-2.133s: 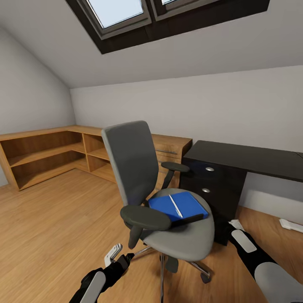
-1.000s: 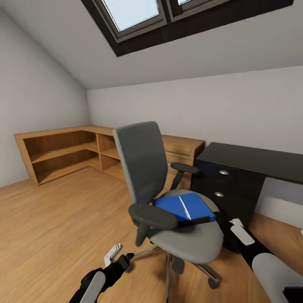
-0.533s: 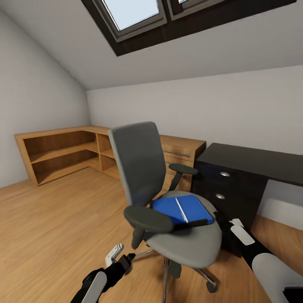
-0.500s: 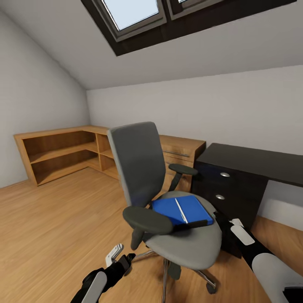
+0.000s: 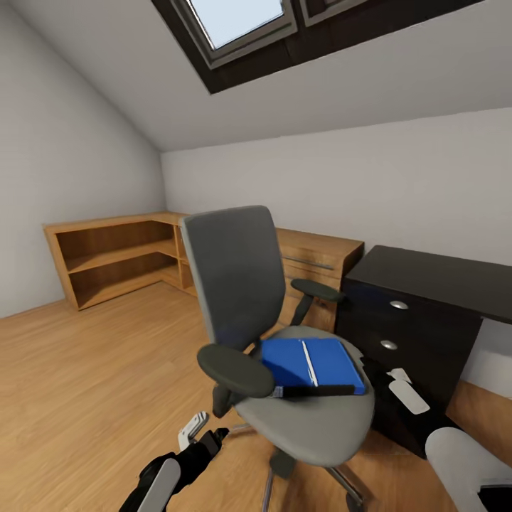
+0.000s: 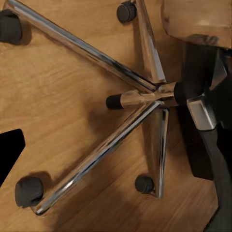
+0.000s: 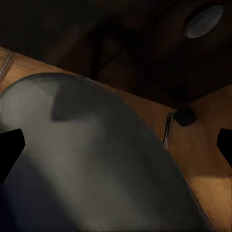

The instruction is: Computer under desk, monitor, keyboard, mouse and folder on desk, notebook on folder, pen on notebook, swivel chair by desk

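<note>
The swivel chair [image 5: 284, 341] stands in the middle of the head view, on the wooden floor [image 5: 92, 370]. Its grey seat carries a small pile. The blue folder [image 5: 313, 361] lies flat on the seat. The thin white pen [image 5: 308, 362] lies on top of the folder. A dark edge, maybe the notebook [image 5: 316, 390], shows along the near side of the folder, but it is hard to be sure.

The black surface [image 5: 441, 274] stands at about 3 o'clock from the chair, close beside it. Its drawer unit [image 5: 402, 355] has two round silver knobs. Low wooden shelves [image 5: 114, 259] run along the wall at about 10 o'clock.

The left arm reaches forward low, at about 7 o'clock from the chair. The left hand [image 5: 201, 430] hangs over the floor near the chair's base. It holds nothing, and I cannot tell how wide it is spread. In the left wrist view the chrome star base [image 6: 145, 96] and its black casters lie right below it.

The right arm comes in at about 4 o'clock from the seat. The right hand [image 5: 398, 384] sits between the seat and the drawer unit, just beside the seat edge. In the right wrist view its two dark fingertips [image 7: 10, 147] stand far apart, with the grey seat between them. It grips nothing.
</note>
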You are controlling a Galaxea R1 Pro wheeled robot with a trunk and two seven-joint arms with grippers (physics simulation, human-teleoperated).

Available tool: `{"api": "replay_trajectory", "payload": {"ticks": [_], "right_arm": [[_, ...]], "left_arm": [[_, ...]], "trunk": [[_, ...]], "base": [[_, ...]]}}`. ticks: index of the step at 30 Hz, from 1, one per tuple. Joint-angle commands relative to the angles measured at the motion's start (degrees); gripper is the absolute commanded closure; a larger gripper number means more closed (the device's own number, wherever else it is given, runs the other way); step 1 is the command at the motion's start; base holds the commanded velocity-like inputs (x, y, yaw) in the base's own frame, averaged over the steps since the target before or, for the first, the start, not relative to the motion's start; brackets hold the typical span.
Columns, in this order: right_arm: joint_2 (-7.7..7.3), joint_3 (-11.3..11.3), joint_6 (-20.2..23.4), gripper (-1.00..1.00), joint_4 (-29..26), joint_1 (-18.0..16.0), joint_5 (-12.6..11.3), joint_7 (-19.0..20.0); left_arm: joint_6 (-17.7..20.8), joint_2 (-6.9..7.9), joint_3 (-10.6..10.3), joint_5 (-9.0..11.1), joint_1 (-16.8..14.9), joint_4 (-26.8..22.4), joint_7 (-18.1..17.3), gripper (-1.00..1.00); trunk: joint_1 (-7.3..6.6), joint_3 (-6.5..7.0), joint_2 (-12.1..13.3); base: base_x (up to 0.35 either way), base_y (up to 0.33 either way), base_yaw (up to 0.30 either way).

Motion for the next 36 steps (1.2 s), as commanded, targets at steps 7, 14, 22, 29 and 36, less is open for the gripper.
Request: {"api": "replay_trajectory", "payload": {"ticks": [7,14,22,29,36], "right_arm": [[-0.07,0.41,-0.11,-1.00,-0.18,0.01,-0.36,-0.43],[-0.08,0.41,-0.27,-1.00,-0.22,0.00,-0.36,-0.42],[-0.09,0.40,-0.45,-1.00,-0.33,0.01,-0.36,-0.42],[-0.10,0.41,-0.48,-1.00,-0.35,0.01,-0.36,-0.42],[-0.06,0.49,-0.52,-1.00,-0.35,0.01,-0.36,-0.42]], "left_arm": [[0.13,0.01,-0.10,0.61,-0.03,-0.09,0.51,-1.00],[0.13,0.03,-0.10,0.61,-0.03,-0.09,0.53,-1.00],[0.19,-0.02,-0.22,0.47,-0.03,-0.11,0.46,-1.00],[0.22,0.00,-1.07,0.52,-0.03,-0.15,0.44,-1.00],[0.22,0.19,-1.24,0.77,-0.03,-0.40,0.44,-1.00]], "trunk": [[-0.01,-0.06,-0.03],[-0.01,-0.06,-0.03],[-0.01,-0.06,-0.03],[-0.01,-0.06,-0.03],[-0.01,-0.06,-0.03]], "base": [[0.002,-0.001,0.272],[0.000,0.000,0.223],[0.175,-0.073,0.036],[0.303,-0.156,0.003],[0.183,-0.060,0.000]]}}
